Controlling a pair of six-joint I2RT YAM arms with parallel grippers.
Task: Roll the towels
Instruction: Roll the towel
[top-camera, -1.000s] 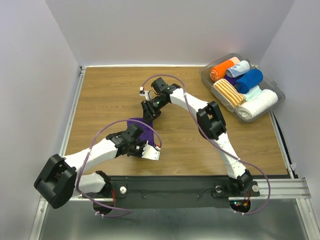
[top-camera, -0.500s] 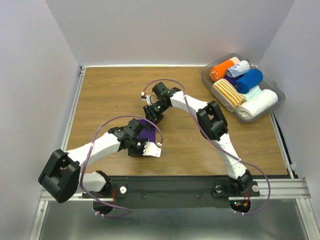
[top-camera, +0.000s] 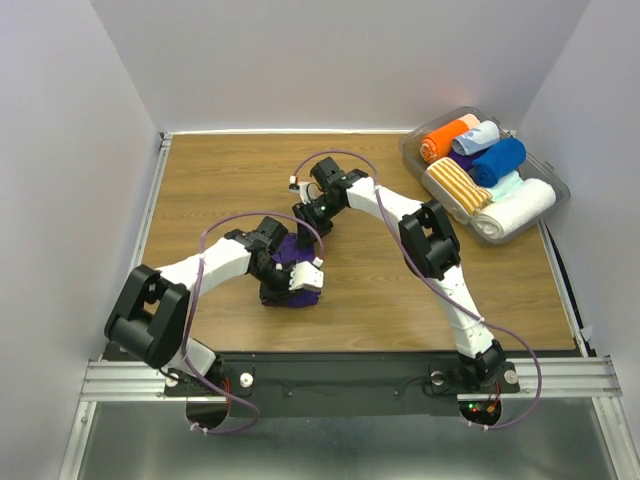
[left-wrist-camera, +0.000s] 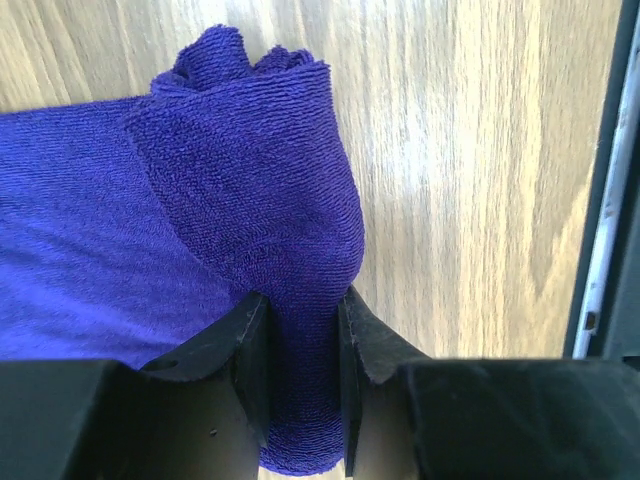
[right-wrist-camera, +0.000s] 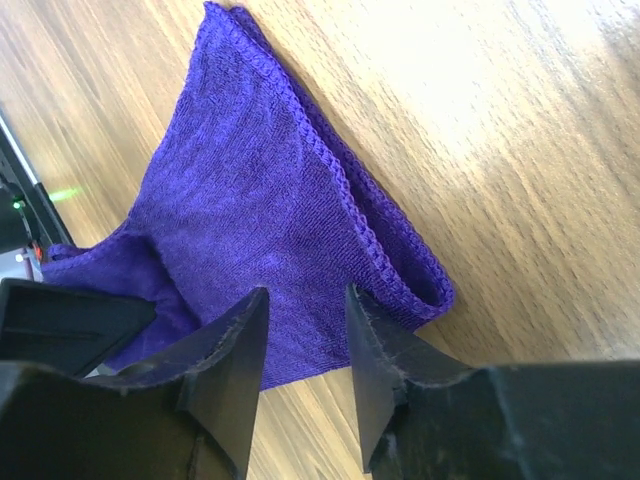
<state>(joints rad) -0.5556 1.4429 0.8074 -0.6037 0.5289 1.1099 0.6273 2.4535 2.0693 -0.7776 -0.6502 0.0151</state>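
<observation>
Left fingers (left-wrist-camera: 250, 340) clamp the rolled end of the purple towel (left-wrist-camera: 250, 180). Cloth is squeezed tight between both pads, so the left gripper (left-wrist-camera: 303, 305) is closed on it. Roll is loose and short, with bunched layers showing at its 12 o'clock tip in the left wrist view. Unrolled part lies flat and runs off toward 9 o'clock. Bare wood of the table (top-camera: 220, 190) shows at 3 o'clock of the roll.

From the top view the towel sits just 7 o'clock of table centre, mostly hidden under the left wrist. Purple shows at both ends of that wrist.

Right gripper (right-wrist-camera: 305, 300) is at 1 o'clock of the left one, near it, at the flat far end of the same towel. Right fingers (right-wrist-camera: 235, 350) stand partly apart over the doubled, hemmed edge, with purple cloth visible in the gap. They do not pinch it, only hang over it. Cloth there is 2 layers, lying flat, with 1 folded corner at 3 o'clock in the right wrist view.

Far back at the table's 2 o'clock corner is a clear bin (top-camera: 408, 152), well apart from both grippers. It holds the blue towel (top-camera: 498, 160), rolled, packed touching an orange roll (top-camera: 440, 142), a pale blue roll (top-camera: 482, 135), a striped roll (top-camera: 458, 187) and a white roll (top-camera: 515, 208).
</observation>
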